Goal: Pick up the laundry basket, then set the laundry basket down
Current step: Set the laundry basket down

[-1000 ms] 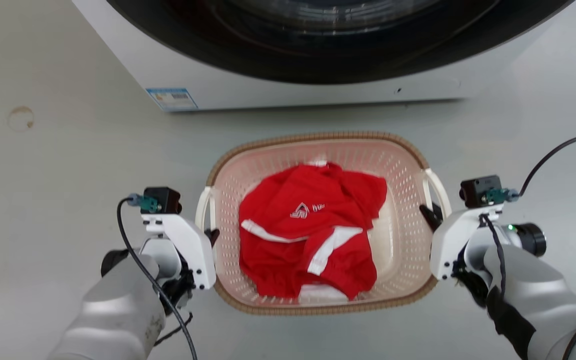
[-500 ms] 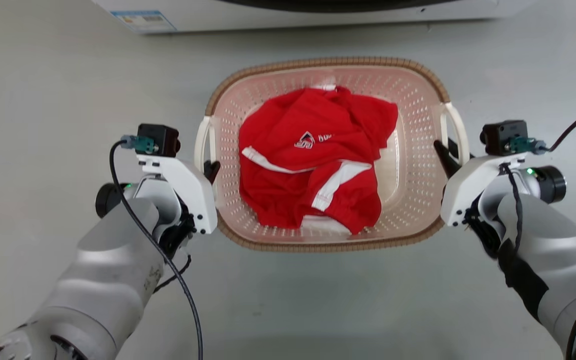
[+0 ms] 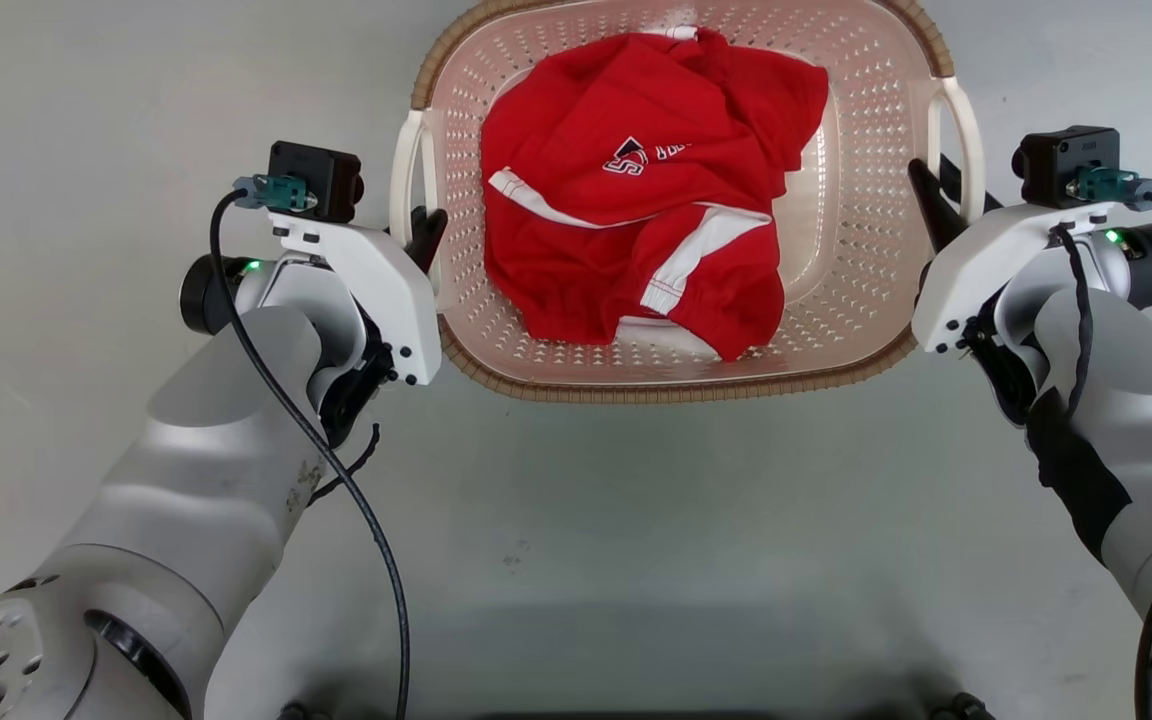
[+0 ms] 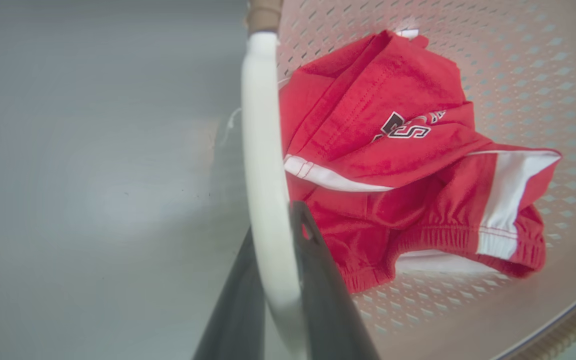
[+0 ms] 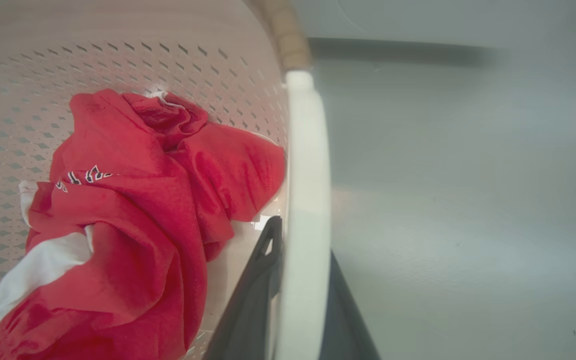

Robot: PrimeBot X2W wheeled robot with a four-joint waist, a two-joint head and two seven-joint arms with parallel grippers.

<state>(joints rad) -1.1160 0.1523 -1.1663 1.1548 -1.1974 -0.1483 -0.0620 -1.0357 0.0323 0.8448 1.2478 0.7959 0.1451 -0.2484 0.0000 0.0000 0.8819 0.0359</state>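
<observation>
Indoor scene with a laundry feel, more like a test room than a lived-in home. A smooth, bare, pale grey floor (image 3: 636, 520) spreads on all sides. A perforated pink-cream laundry basket (image 3: 866, 250) with a brown woven-look rim holds a crumpled red and white sports garment (image 3: 636, 200). Exposed black cables (image 3: 388, 565) trail along the robot's pale arms (image 3: 216, 450), hinting at a lab setup.
</observation>
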